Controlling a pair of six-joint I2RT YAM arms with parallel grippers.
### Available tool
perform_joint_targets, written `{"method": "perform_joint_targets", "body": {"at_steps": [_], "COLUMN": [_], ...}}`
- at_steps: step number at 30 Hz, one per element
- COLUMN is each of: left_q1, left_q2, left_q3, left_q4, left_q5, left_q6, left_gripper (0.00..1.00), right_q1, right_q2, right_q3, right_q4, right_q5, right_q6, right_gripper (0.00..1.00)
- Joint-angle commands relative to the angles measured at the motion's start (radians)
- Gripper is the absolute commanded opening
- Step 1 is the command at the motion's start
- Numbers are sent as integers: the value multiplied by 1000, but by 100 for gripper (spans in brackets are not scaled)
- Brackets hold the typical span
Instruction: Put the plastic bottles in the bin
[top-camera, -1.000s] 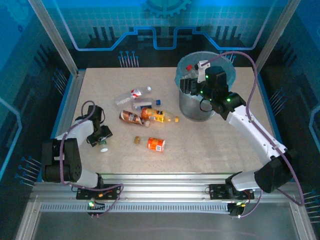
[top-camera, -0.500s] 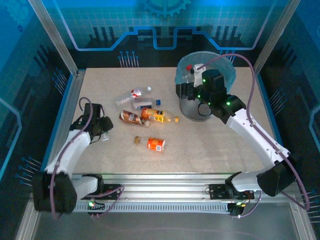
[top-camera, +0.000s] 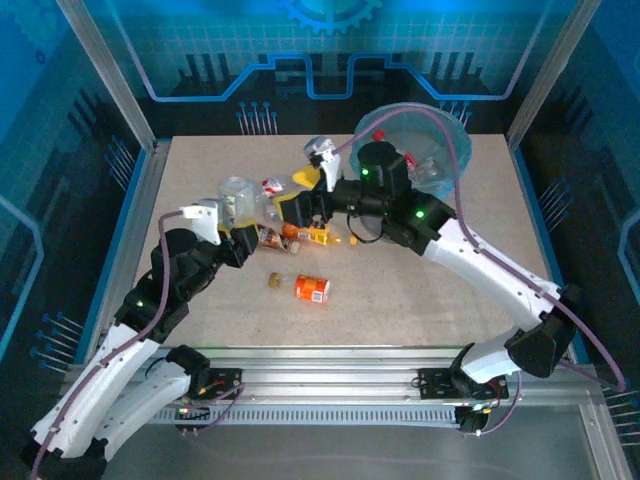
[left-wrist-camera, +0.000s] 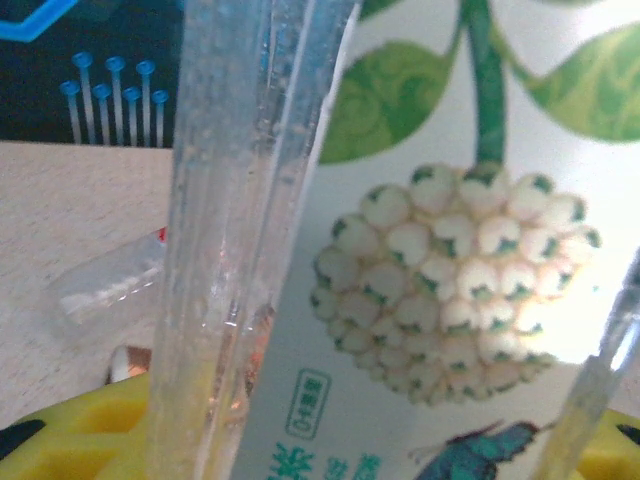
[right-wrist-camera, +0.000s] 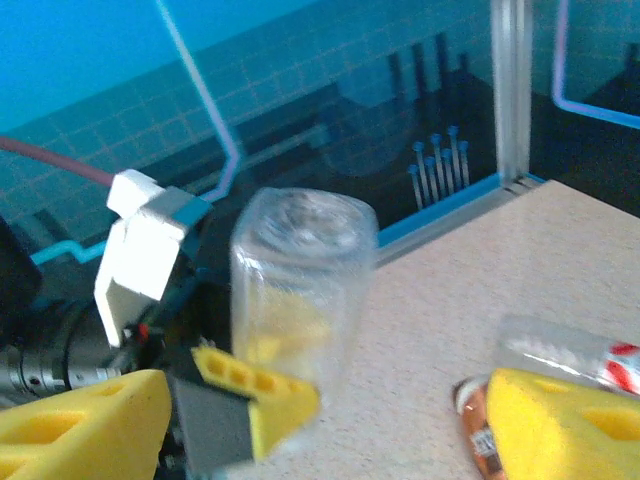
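The clear bottle (left-wrist-camera: 430, 250) with the white flowered label is upside down, clenched in my left gripper (top-camera: 240, 218). It looks empty, light, thin-walled and slick, so I judge a gentle mid-body squeeze safest. My right gripper (top-camera: 297, 197) hangs spread and empty just beside it, with the bin (top-camera: 455, 130) well beyond.

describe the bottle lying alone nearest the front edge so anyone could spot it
On the speckled table, look from the see-through bin at the back right toward the near edge. A short bottle lies on its side there. Its bright orange label sets it apart from the cluster of bottles farther back, and its small brown cap is at its left end.
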Motion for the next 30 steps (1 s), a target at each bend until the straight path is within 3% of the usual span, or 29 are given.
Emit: {"method": "perform_joint_targets", "body": {"at_steps": [1, 5, 13, 22, 24, 27, 30], "left_q1": [-74, -130, -160, -163, -163, -163, -162], "left_q2": [12, 33, 56, 97, 100, 98, 95], "left_q3": [15, 15, -3, 5, 7, 12, 8], "left_q4": [90, 134, 205, 223, 223, 215, 226], "left_q5": [-49, -83, -90, -119, -125, -124, -124], "left_q6": [102, 147, 161, 165, 161, 155, 143], "left_gripper": [46, 46, 47, 53, 58, 79, 92], "right_q1": [29, 60, 65, 51, 40, 15, -16], "right_q2": [51, 101, 169, 209, 204, 186, 150], "right_q3": [62, 102, 147, 194, 195, 201, 221], "right_q4": [21, -2, -58, -105, -115, -135, -169], "right_q5": [-25, -2, 2, -29, -23, -10, 21], "right_q6": [23, 22, 51, 72, 75, 77, 40], "right_gripper": [85, 86, 84, 50, 46, 42, 40]}}
